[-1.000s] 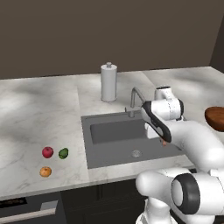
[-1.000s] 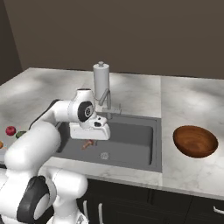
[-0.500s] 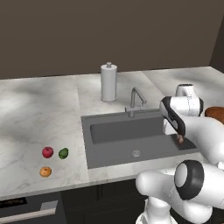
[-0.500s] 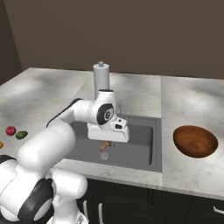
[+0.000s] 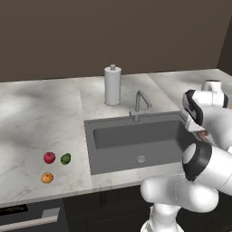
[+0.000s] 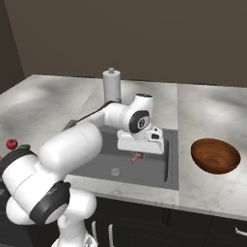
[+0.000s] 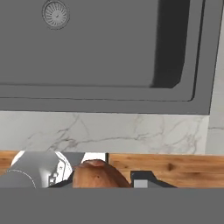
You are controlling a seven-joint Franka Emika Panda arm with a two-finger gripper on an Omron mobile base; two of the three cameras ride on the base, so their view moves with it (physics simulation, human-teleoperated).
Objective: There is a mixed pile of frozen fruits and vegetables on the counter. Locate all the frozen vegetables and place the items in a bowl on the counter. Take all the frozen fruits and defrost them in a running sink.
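Over sink (image 6: 164, 166), right side: gripper (image 6: 138, 157) pinching brown mushroom (image 6: 137, 157) | on counter (image 5: 41, 118), left of sink: apple (image 5: 49, 157), green piece (image 5: 66, 158), orange (image 5: 47, 178) grouped close | right of sink: bowl (image 6: 215, 156), upright

Soft, even rendered light brightens the pale counter (image 5: 41, 113) beneath a dim wall, with faint shadows and slight blur.

Sink (image 5: 136, 138) mid-counter (image 5: 41, 118) — bowl (image 6: 215, 156) to its right, apple (image 5: 49, 157), orange (image 5: 47, 178) far left.
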